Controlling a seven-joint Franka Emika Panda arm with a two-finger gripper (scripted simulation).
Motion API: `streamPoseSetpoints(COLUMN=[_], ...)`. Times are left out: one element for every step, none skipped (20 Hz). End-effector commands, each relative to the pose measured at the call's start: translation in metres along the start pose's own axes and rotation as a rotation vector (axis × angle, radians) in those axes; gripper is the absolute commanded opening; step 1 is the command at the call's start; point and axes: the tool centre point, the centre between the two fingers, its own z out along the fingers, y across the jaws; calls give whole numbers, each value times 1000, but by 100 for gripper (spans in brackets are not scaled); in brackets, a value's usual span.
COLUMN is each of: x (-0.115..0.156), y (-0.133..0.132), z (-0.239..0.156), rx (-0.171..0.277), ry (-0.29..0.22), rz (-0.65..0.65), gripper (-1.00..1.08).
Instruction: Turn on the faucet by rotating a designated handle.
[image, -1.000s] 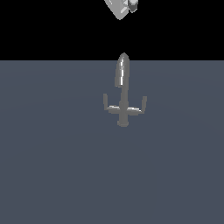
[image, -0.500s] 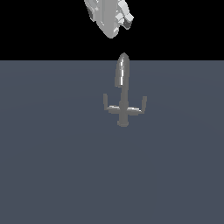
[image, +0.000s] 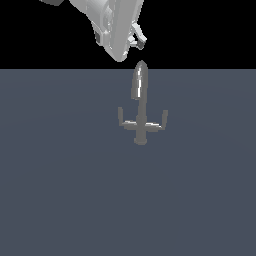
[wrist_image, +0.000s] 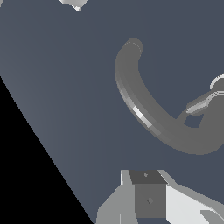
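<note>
Two upturned prongs are seen on the crossbar of the faucet (image: 141, 102), one at each end, and the handle (image: 120, 116) is taken to be the straight vertical one, on the exterior view's left of the spout (image: 140, 82); its twin (image: 164, 118) leans slightly outward on the other side. The faucet is found standing alone on the dark grey floor (image: 60, 190), its tall tapered spout rising above the crossbar. In the wrist view the spout is shown as a long curved grey shape (wrist_image: 144, 109).

Nothing of the turning appears to have been done: the handle is untouched. The gripper (image: 135, 42) is held above the spout's tip, well apart from the handle. Whether its fingers are spread or pressed together cannot be told from either view. Left to do, by this judgement: the descent to the handle, contact, and the rotation itself.
</note>
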Motion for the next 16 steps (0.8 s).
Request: streamPoseSetpoints(x=[0,0,0,0,0,0,1,1,2,2,3,3,4,5,5,6], y=[12,17,22,26,31,36,41,46,50,55,60,65,69,74,79,84], z=[1,1,2,2,3,3,4,4,5,5,6,7,7,8,9,10], rx=[18,25,33,41,49,57,65,73,82,90,99,108,118,127,136,146], ry=[-22,-31,-39,-47,-55,-63,-70,-77,-85,-91,-98,-105,-111,-117,-123,-129], rz=[-75,-104,-133,-162,-191,-220,-249,-278,-306,-335,-364,-393,-421,-450,-478,-506], gripper=[-100,-100,-100,-100,-100,-100,-100,-100,-100,-100,-100,-100,-100,-100,-100,-100])
